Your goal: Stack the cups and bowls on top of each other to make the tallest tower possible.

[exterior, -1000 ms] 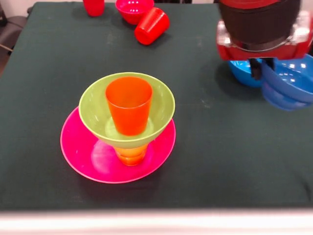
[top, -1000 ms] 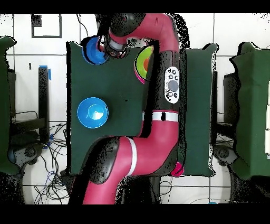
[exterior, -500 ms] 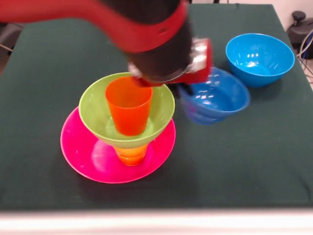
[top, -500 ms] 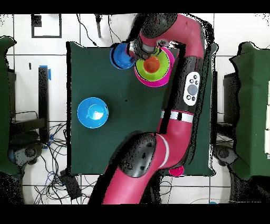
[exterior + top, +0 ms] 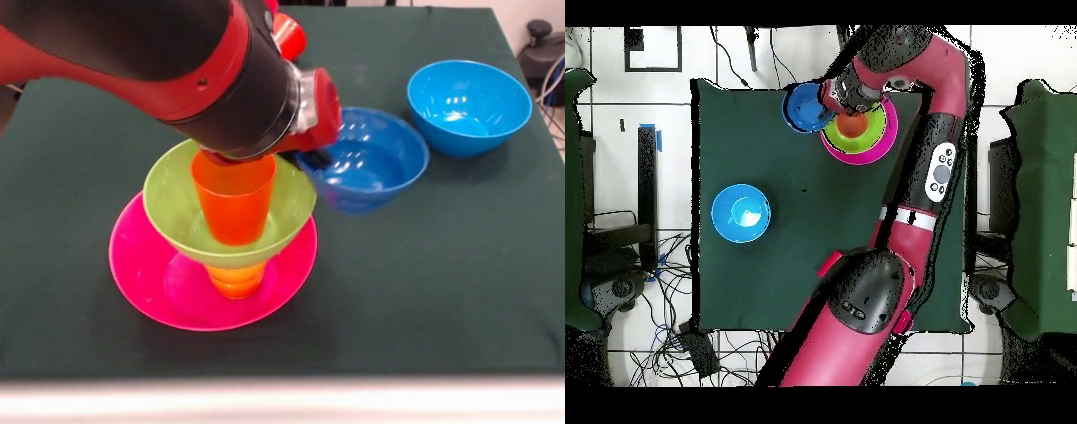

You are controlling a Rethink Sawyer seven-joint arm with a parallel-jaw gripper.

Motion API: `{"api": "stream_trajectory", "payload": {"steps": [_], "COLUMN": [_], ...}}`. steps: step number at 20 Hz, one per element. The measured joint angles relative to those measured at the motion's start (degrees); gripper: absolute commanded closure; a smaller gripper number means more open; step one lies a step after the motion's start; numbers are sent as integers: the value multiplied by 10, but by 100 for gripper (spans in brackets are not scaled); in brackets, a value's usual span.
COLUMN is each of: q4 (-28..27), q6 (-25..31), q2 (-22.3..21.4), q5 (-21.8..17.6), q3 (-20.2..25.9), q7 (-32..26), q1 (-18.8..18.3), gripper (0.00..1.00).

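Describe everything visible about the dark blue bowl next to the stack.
The dark blue bowl is round, glossy plastic, deeper in colour than the light blue bowl beyond it. It is upright with its opening up and nothing inside. The gripper's dark tip meets its rim on the side facing the lime green bowl. It is held above the table. In the overhead view it lies beside the tower.

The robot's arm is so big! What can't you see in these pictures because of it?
- End effector: front view, the arm's thick wrist covers it; it is shut.
- Orange cup: front view, its far rim sits behind the wrist.
- Dark blue bowl: how it is held is hidden in both views.
- Red cup: front view, mostly behind the arm.
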Motion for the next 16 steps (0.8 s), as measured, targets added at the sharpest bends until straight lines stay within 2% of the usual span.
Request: {"api": "stream_trajectory", "payload": {"steps": [2,8,10,11,16], "q4": [0,0,-1,-1,-1], "q6": [24,55,57,61,61], "q2": [6,17,18,18,17], "q5": [0,-9,-16,-35,-102], "q3": [45,129,142,163,192], "q7": [0,0,0,0,0], "q1": [-5,-5,-5,-5,-5], "gripper": [100,100,100,100,100]}}
